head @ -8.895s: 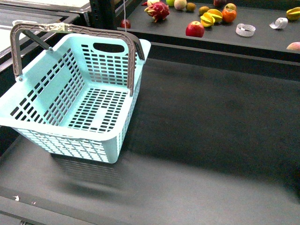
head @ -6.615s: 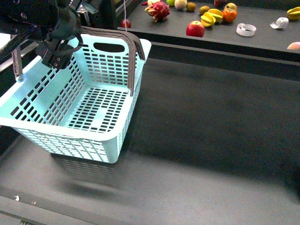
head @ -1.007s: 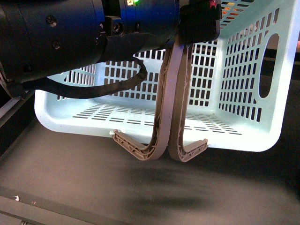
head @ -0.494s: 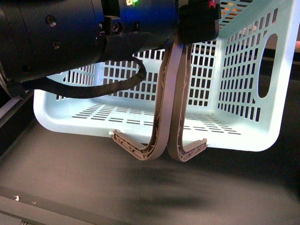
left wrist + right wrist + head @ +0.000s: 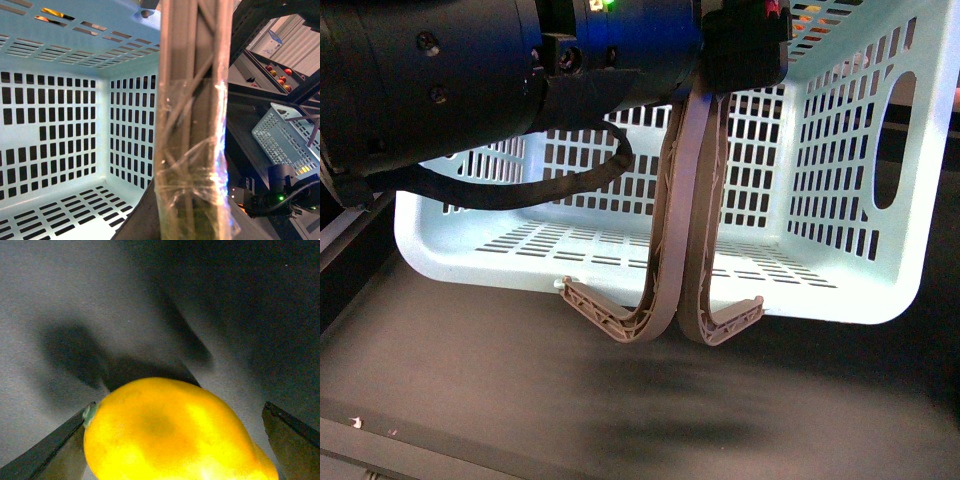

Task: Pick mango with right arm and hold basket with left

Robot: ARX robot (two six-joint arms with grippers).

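The aqua-blue basket (image 5: 840,180) hangs tilted close to the front camera, its open side facing me. Both grey-brown handles (image 5: 685,230) are pressed together, and my left gripper (image 5: 745,45) is shut on them at the top. The glossy black left arm (image 5: 440,90) fills the upper left. In the left wrist view the taped handles (image 5: 192,125) run across the slotted basket (image 5: 60,115) interior. My right gripper (image 5: 175,450) is shut on the yellow-orange mango (image 5: 170,435), with one finger (image 5: 55,450) on each side, above a dark grey surface (image 5: 75,300). The front view does not show the right arm or the mango.
A dark table (image 5: 520,400) lies below the basket, its front edge (image 5: 420,440) near me. In the left wrist view a second, grey-blue basket (image 5: 287,135) stands lower down, and a shelf with small red fruits (image 5: 277,75) lies beyond it.
Several seconds ago the basket stood on the table; the left arm came in, closed on both handles and raised it. Over the last second it has barely shifted.
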